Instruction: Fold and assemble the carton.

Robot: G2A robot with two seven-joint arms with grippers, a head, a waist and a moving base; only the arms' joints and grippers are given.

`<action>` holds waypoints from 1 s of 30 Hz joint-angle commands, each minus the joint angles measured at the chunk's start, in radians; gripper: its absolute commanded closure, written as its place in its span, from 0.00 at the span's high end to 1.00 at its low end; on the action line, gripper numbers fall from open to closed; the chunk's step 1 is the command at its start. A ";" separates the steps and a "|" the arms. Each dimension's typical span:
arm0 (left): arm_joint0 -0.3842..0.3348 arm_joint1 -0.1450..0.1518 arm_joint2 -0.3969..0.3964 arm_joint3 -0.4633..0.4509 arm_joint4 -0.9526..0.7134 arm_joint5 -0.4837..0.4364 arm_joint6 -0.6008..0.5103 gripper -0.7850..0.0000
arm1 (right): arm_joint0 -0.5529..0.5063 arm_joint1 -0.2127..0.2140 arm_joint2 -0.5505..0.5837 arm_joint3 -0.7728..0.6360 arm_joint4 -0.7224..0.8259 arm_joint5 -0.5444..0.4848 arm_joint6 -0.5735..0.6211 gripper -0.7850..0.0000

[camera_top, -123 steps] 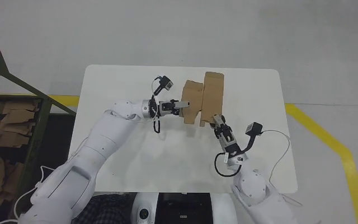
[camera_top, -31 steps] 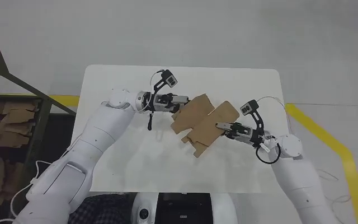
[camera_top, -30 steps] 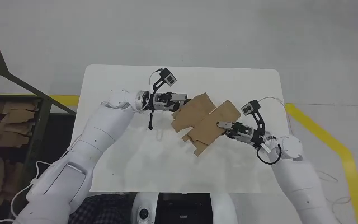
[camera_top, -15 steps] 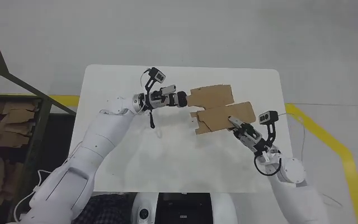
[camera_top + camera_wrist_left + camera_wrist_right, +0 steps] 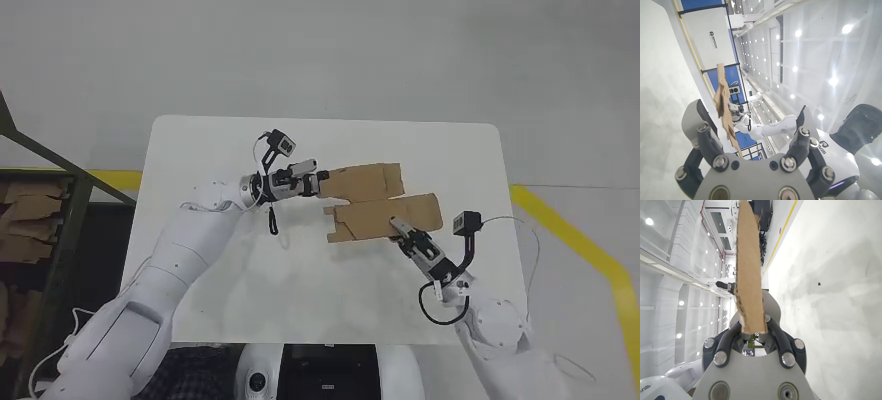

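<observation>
Right gripper (image 5: 754, 326) clamped on the carton's (image 5: 365, 182) edge above the desk (image 5: 200, 160); left gripper (image 5: 751, 106) spread wide, the carton's other end between its fingers (image 5: 702, 117).

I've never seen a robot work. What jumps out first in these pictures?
A flat brown carton is held over the white table, between two white arms. The right tool is clamped on one edge; the left tool stands wide open at the other end.
</observation>
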 commanded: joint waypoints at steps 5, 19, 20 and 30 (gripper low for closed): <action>0.001 -0.006 -0.008 0.004 -0.019 0.026 -0.026 1.00 | 0.022 -0.005 -0.010 0.022 -0.044 0.004 -0.048 0.00; -0.008 -0.016 -0.019 0.007 0.008 0.059 -0.058 1.00 | 0.050 -0.014 -0.019 0.065 -0.113 0.015 -0.105 0.00; -0.011 -0.017 -0.018 0.009 0.014 0.061 -0.061 1.00 | 0.050 -0.014 -0.021 0.065 -0.116 0.016 -0.103 0.00; -0.044 -0.029 -0.002 0.028 0.092 0.046 -0.046 1.00 | 0.043 -0.016 -0.023 0.052 -0.139 0.015 -0.096 0.00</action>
